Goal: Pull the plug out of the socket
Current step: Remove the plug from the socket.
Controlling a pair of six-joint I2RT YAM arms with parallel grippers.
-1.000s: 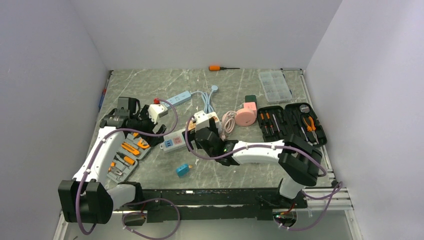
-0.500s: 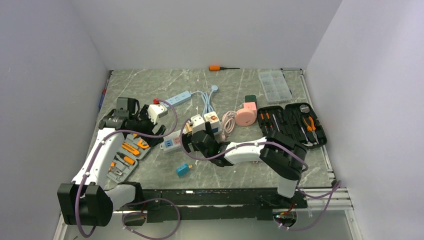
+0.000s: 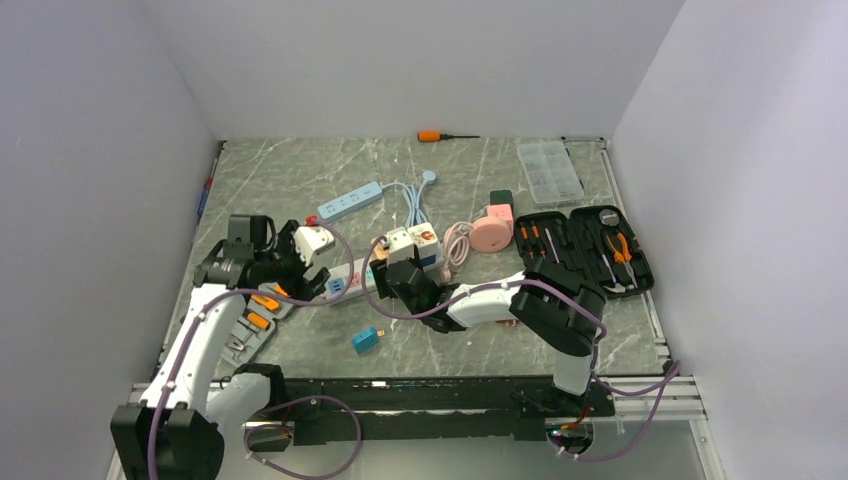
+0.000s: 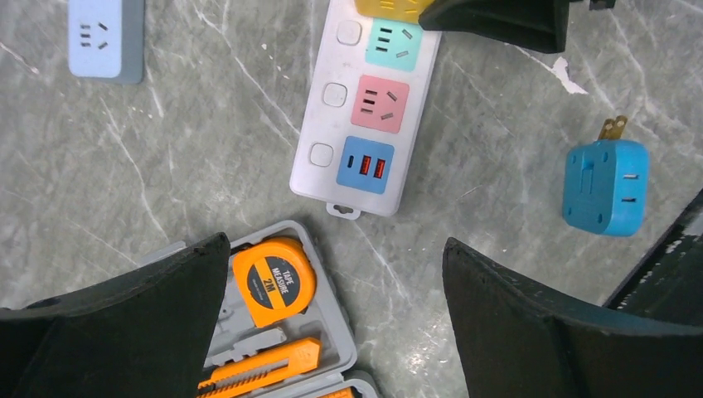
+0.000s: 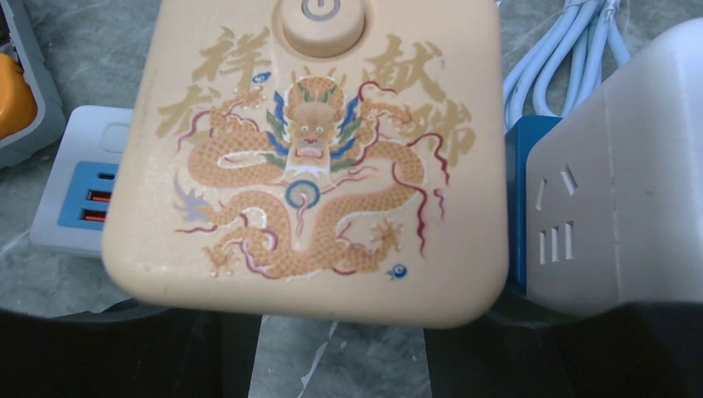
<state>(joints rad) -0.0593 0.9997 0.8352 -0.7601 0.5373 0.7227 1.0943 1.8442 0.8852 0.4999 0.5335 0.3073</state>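
**Plug not yet pulled**

The plug (image 5: 311, 157), cream with a dragon print, is judged to be seated in the socket (image 4: 365, 108), so the pull itself is left to do. The plug is seen right at the right end effector (image 5: 344, 336); whether it is gripped cannot be told. The left end effector (image 4: 336, 249) is spread wide and empty, with the socket's end below it.

Smooth grey marbled table top (image 4: 497, 124), faintly shiny. Long white plastic power strip with pastel outlets (image 4: 365, 108), smooth and glossy. Square cream plastic plug with a printed dragon (image 5: 307, 157), matt, maybe slightly grainy. Small blue plastic adapter (image 4: 605, 186), brassy metal prongs (image 4: 613, 127).
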